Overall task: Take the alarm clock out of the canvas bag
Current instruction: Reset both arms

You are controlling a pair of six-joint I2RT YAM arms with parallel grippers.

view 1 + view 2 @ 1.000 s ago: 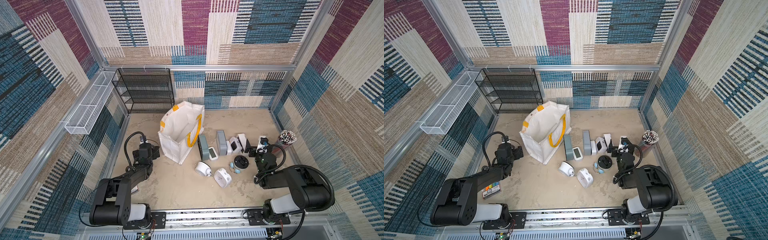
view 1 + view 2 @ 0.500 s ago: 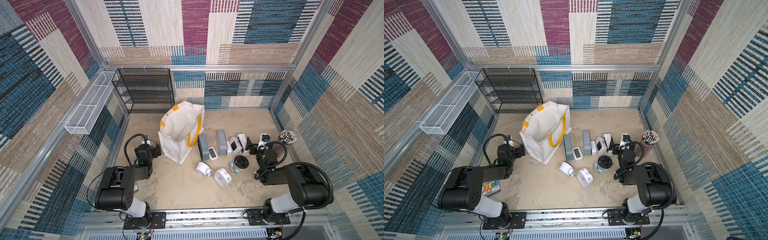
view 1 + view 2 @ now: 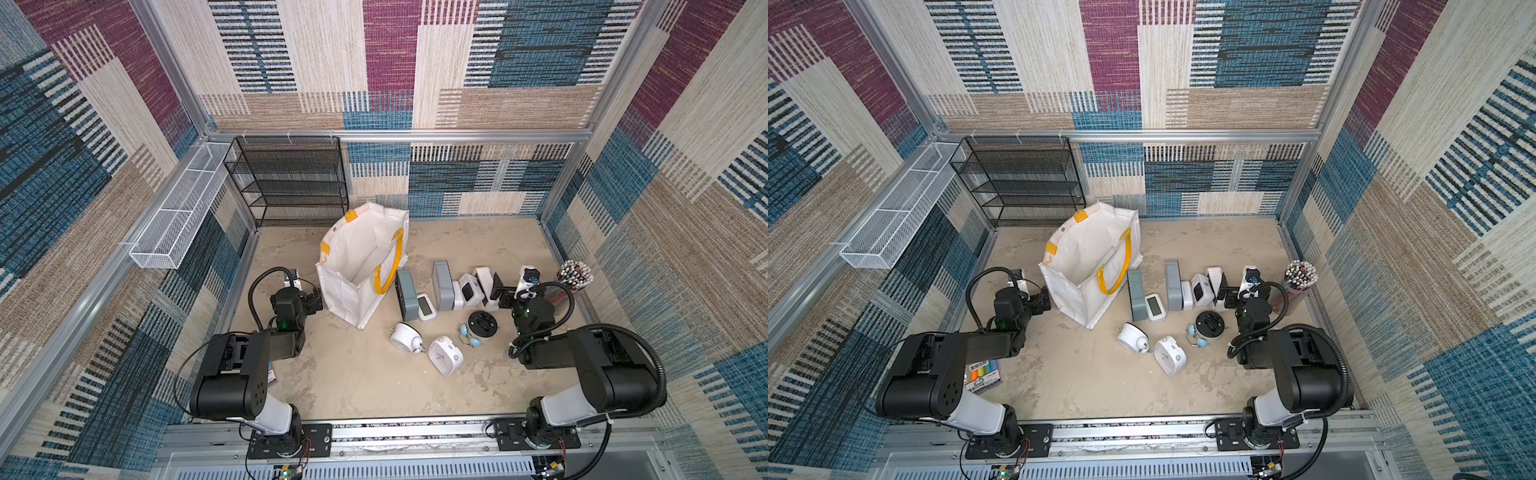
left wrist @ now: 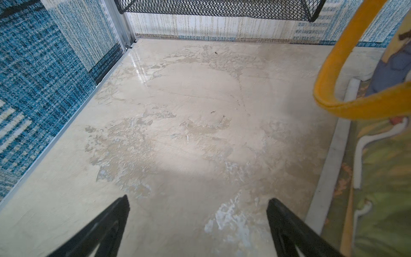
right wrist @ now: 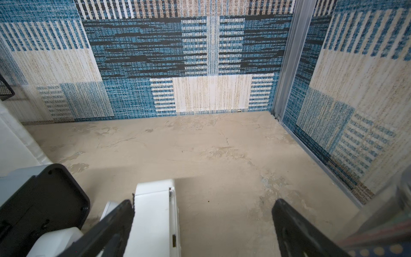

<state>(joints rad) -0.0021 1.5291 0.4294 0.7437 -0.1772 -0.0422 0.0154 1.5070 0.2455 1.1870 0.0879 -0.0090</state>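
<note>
— Left claw (image 4: 198,200) gapes wide and empty, low over the bare tabletop (image 4: 178,111), just beside the canvas bag (image 3: 345,299). Agreed?
— Agreed. A yellow handle (image 4: 328,73) loops close by in its wrist view. And the right claw (image 5: 203,201)?
— Spread wide too, gripping nothing. A white clock (image 5: 153,211) sits just beside one finger (image 5: 115,222); whether they touch I cannot tell.
— Where does the bag stand?
— Upright, mouth open, in front of the black mesh shelf (image 3: 291,183) in both top views.
— And the clocks?
— A grey clock (image 3: 405,295) leads a row standing to the bag's right. A round white clock (image 3: 403,336) lies nearer the robot.
</note>
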